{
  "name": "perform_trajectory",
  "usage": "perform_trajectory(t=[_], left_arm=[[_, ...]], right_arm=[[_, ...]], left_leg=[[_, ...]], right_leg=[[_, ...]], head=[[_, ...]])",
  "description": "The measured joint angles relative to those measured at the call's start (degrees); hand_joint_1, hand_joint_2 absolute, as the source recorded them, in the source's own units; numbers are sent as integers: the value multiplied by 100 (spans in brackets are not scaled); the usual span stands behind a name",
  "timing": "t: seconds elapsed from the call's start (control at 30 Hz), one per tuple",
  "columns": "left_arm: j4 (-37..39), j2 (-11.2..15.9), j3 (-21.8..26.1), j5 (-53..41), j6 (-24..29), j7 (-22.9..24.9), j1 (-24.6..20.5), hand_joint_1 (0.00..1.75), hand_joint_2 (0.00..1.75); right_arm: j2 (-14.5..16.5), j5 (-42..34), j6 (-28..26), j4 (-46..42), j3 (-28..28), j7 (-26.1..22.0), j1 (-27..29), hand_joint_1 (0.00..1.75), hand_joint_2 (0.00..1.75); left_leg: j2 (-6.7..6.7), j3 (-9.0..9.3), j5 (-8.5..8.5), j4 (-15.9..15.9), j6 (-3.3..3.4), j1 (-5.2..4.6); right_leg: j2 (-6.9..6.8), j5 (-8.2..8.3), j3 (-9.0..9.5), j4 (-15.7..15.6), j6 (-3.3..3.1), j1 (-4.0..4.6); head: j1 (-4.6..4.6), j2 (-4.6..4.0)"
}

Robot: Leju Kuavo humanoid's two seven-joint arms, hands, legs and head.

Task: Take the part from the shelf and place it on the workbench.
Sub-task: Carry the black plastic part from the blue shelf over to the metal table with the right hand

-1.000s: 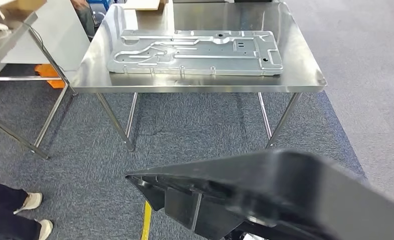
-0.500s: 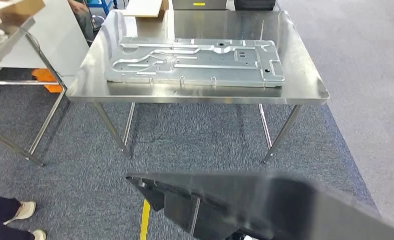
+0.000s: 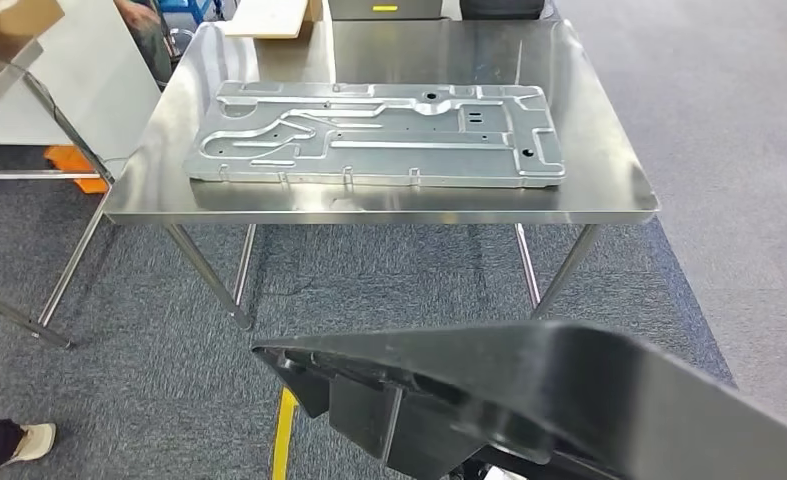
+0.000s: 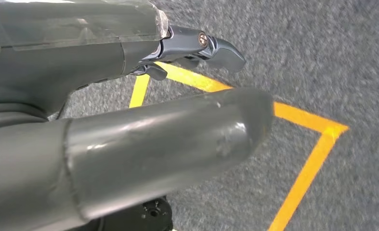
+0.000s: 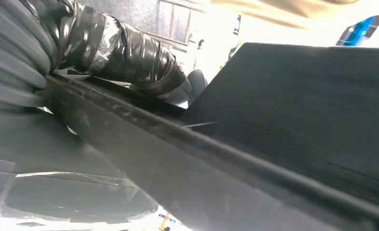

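One black part point(image 3: 569, 400), one metal plate point(image 3: 379, 135), one workbench point(image 3: 609, 170)

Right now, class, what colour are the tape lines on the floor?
Yellow-orange tape lines on grey carpet, clearest in the left wrist view.

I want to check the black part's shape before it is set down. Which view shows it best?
The head view: the black part shows its long edge, ribbed underside and one end, with the workbench beyond. The right wrist view gives a close, dark stretch of its edge under the right hand. The left wrist view looks at floor.
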Motion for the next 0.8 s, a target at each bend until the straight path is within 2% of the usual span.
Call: perform_trajectory(t=[0.07,0.1,0.13,0.2,0.23,0.27,0.3,0.33,0.37,0.4,0.43,0.47,0.57,0.6,0.63,0.67,0.73,0.77,0.8], left_arm=[[0,-2,1,1,1,-3,-1,0,0],[0,-3,2,1,2,-4,-1,0,0],[0,-5,2,1,2,-4,-3,0,0],[0,-5,2,1,3,-4,-8,0,0],[0,-5,2,1,3,-4,-7,0,0],[0,-5,2,1,3,-4,-4,0,0],[0,-6,3,0,3,-4,-1,0,0],[0,-8,3,0,3,-4,1,0,0],[0,-9,4,0,3,-4,3,0,0],[1,-13,4,0,3,-5,0,0,0],[2,-14,4,0,3,-4,-5,0,0],[3,-14,4,0,3,-4,-10,0,0],[3,-17,4,0,3,-4,-29,0,0],[2,-19,3,-1,1,-5,-38,0,0],[1,-21,3,-1,-1,-5,-47,0,0],[0,-20,3,-1,-2,-6,-50,0,0],[0,-16,4,-1,-2,-5,-39,0,0],[0,-14,4,-1,-2,-4,-27,0,0],[0,-14,4,-1,-2,-4,-14,0,0]], right_arm=[[-1,3,-1,-5,0,1,-3,175,175],[-1,3,-1,-8,0,1,-8,175,175],[-2,4,-2,-11,0,-1,-12,175,175],[-4,4,-3,-9,0,-1,-12,175,175],[-7,4,-3,-7,0,-1,-5,175,175],[-11,4,-3,-4,0,1,1,175,175],[-14,4,-3,-3,0,1,5,175,175],[-16,4,-3,-2,0,1,5,175,175],[-17,4,-3,-2,0,1,5,175,175],[-19,4,-3,0,0,0,5,175,175],[-20,4,-3,1,0,1,3,175,175],[-21,4,-4,1,0,2,1,175,175],[-19,4,-5,-3,0,2,2,175,175],[-17,4,-4,-5,0,1,1,175,175],[-15,4,-3,-7,0,0,-2,175,175],[-13,4,-2,-9,0,-1,-5,175,175],[-13,4,-2,-7,0,-1,-5,175,175],[-13,4,-2,-6,0,-1,-1,175,175],[-13,4,-3,-5,0,0,3,175,175]], left_leg=[[-8,72,-21,-109,28,30],[-7,127,-24,-167,51,49],[-4,187,-33,-214,74,68],[3,275,-94,-243,111,67],[0,318,-138,-243,115,66],[-5,376,-189,-242,111,66],[-12,450,-246,-242,102,66],[-20,540,-310,-242,90,66],[-26,623,-380,-245,74,68],[-31,690,-445,-244,48,59],[-33,728,-499,-243,15,52],[-31,740,-539,-252,-20,46],[-11,812,-615,-304,-120,50],[-7,799,-666,-217,-149,56],[-6,702,-757,9,-177,61],[-5,499,-876,366,-201,68],[-5,-71,-1073,1201,-240,70],[-5,-305,-1030,1439,-248,71],[-5,-443,-851,1455,-246,72]], right_leg=[[-10,-36,22,-13,66,-4],[-18,-88,-12,88,99,-5],[-24,-185,-125,317,130,-11],[-29,-433,-586,1072,178,-40],[-29,-489,-844,1417,198,-53],[-30,-425,-1027,1588,214,-66],[-31,-233,-1099,1536,222,-76],[-33,61,-1065,1276,219,-85],[-35,355,-958,909,202,-87],[-38,559,-850,598,175,-70],[-42,634,-752,347,134,-57],[-42,611,-701,229,93,-40],[-20,468,-607,100,-17,-36],[-22,444,-540,49,-52,-49],[-30,417,-458,-3,-80,-65],[-40,381,-380,-38,-102,-73],[-48,282,-254,-58,-122,-76],[-42,222,-182,-59,-121,-76],[-33,155,-96,-59,-115,-76]], head=[[-1,0],[0,0],[0,0],[1,0],[1,0],[1,0],[1,0],[1,0],[1,0],[2,0],[1,0],[2,0],[1,0],[0,0],[0,0],[0,0],[0,0],[-1,0],[0,0]])
